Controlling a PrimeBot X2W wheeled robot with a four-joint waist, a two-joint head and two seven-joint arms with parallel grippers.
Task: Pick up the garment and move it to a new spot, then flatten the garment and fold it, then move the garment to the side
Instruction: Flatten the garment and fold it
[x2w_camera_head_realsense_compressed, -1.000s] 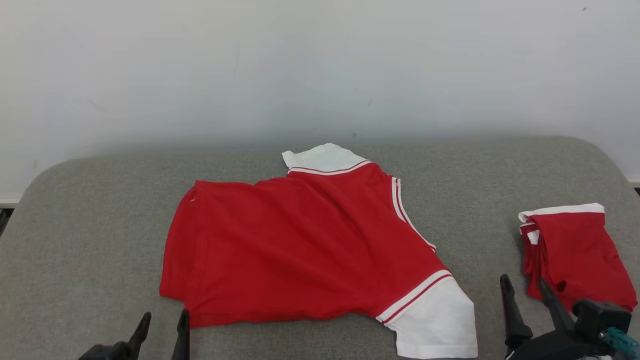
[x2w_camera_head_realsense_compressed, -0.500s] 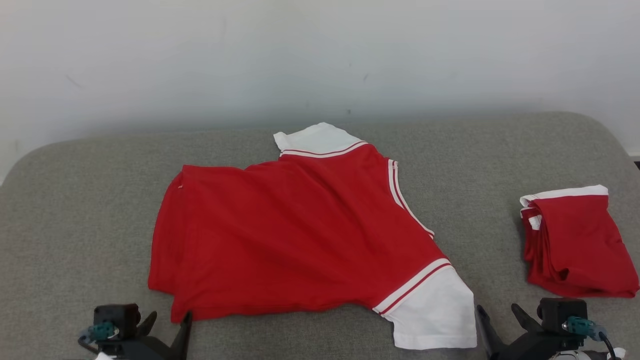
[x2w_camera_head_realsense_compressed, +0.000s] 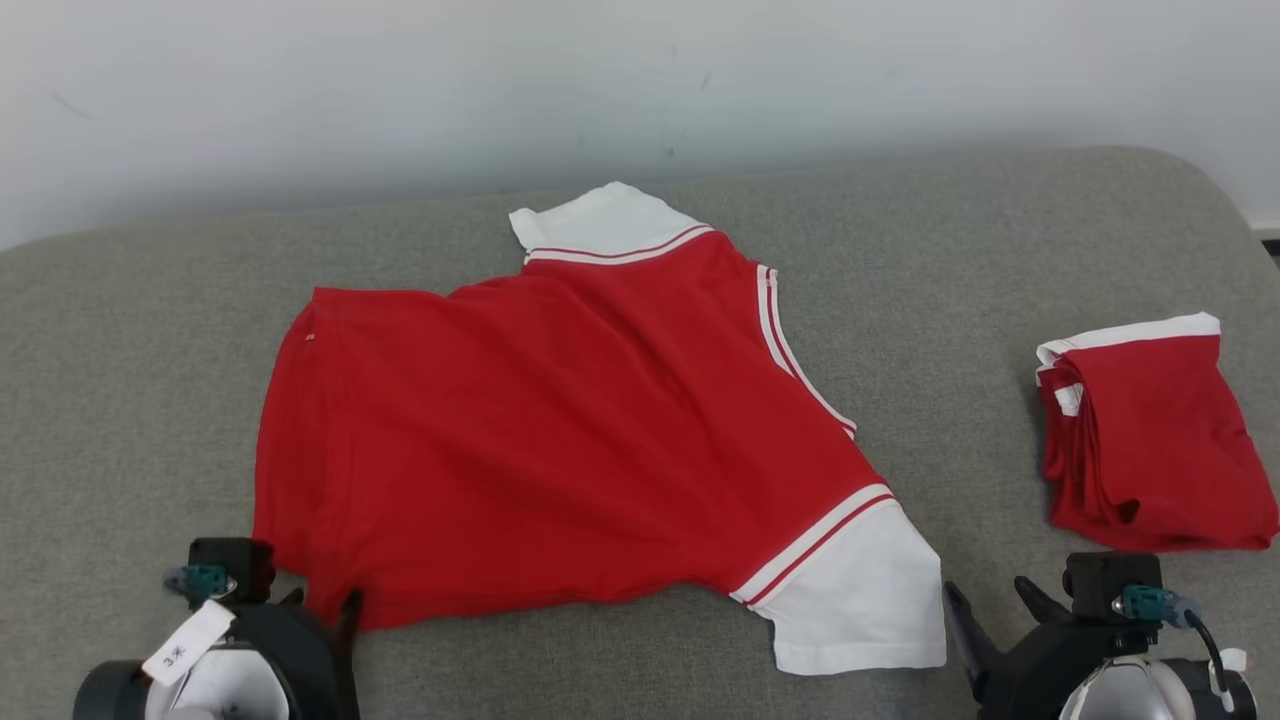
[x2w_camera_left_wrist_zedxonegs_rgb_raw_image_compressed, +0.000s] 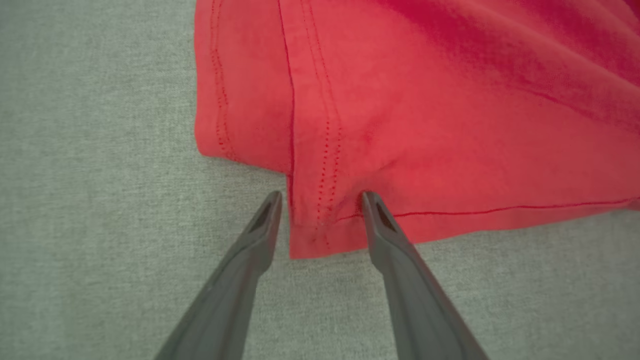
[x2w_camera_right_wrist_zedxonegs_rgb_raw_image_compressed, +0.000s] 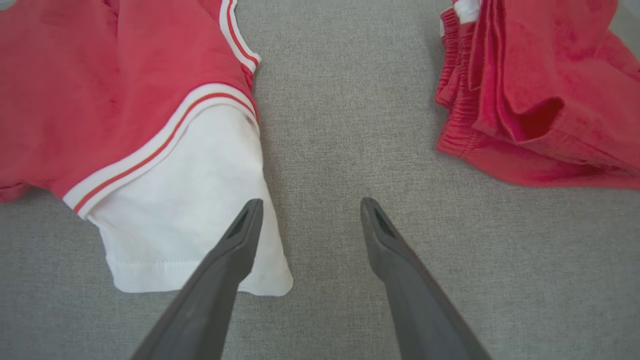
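A grey padded surface (x2w_camera_head_realsense_compressed: 1000, 230) spreads across the head view, and the garment (x2w_camera_head_realsense_compressed: 560, 430), a red shirt with white sleeves, lies opened out on its middle, mostly flat with shallow ripples across the body. A second red piece, the folded pile (x2w_camera_head_realsense_compressed: 1150, 440), sits well apart at the robot's right.

The shirt looks light, soft and limp, so it will sag and bunch when lifted from one point; taking it by two edges at once should keep it spread. The stitched hem is the firmest place to pinch.

The left gripper (x2w_camera_left_wrist_zedxonegs_rgb_raw_image_compressed: 321, 196) stands with jaws wide apart, astride the near hem corner (x2w_camera_left_wrist_zedxonegs_rgb_raw_image_compressed: 315, 235), gripping nothing; one fingertip seems to rest on the cloth, though contact is hard to judge. The right gripper (x2w_camera_right_wrist_zedxonegs_rgb_raw_image_compressed: 311, 201) is fully spread and empty, one finger over the edge of the white sleeve (x2w_camera_right_wrist_zedxonegs_rgb_raw_image_compressed: 190, 215), the other above bare surface
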